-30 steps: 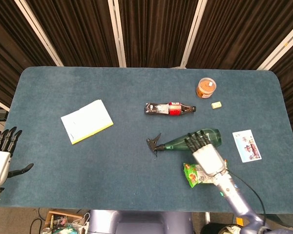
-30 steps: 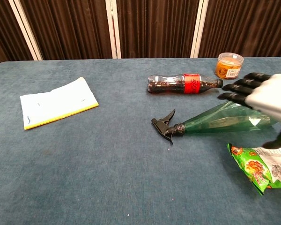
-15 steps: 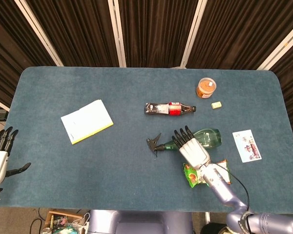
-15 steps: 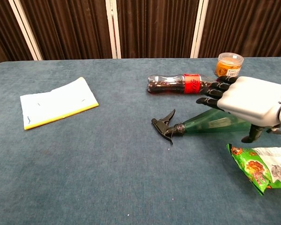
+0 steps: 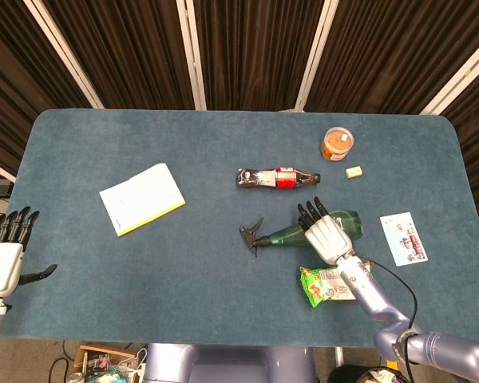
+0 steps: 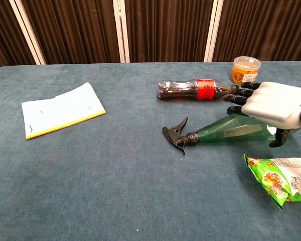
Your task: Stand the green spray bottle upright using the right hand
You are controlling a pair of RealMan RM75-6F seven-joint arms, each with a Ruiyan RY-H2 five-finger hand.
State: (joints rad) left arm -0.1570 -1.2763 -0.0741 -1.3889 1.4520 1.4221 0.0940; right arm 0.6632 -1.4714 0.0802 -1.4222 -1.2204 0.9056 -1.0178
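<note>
I see the green spray bottle (image 5: 307, 231) lying on its side on the table (image 5: 88, 144), right of centre. Its long axis runs left to right, with a slight tilt: the black trigger head points left, the wide base points right.

My right hand (image 5: 326, 236) sits over the wide half of the bottle, back of the hand up, fingers (image 6: 239, 98) spread and pointing toward the far edge. In the chest view the thumb hangs down on the near side of the bottle body. I cannot tell whether the hand touches the bottle; nothing is gripped.

My left hand (image 5: 1, 257) is off the table's near left corner, fingers level and apart, holding nothing.

The cola bottle (image 5: 276, 178) lies just beyond the spray bottle, roughly parallel to it. A green snack bag (image 6: 281, 178) lies just on the near side, by my right wrist. An orange tub (image 5: 336, 144) stands further back. A notepad (image 5: 141, 198) lies well apart to the left, with open felt between it and the trigger.
</note>
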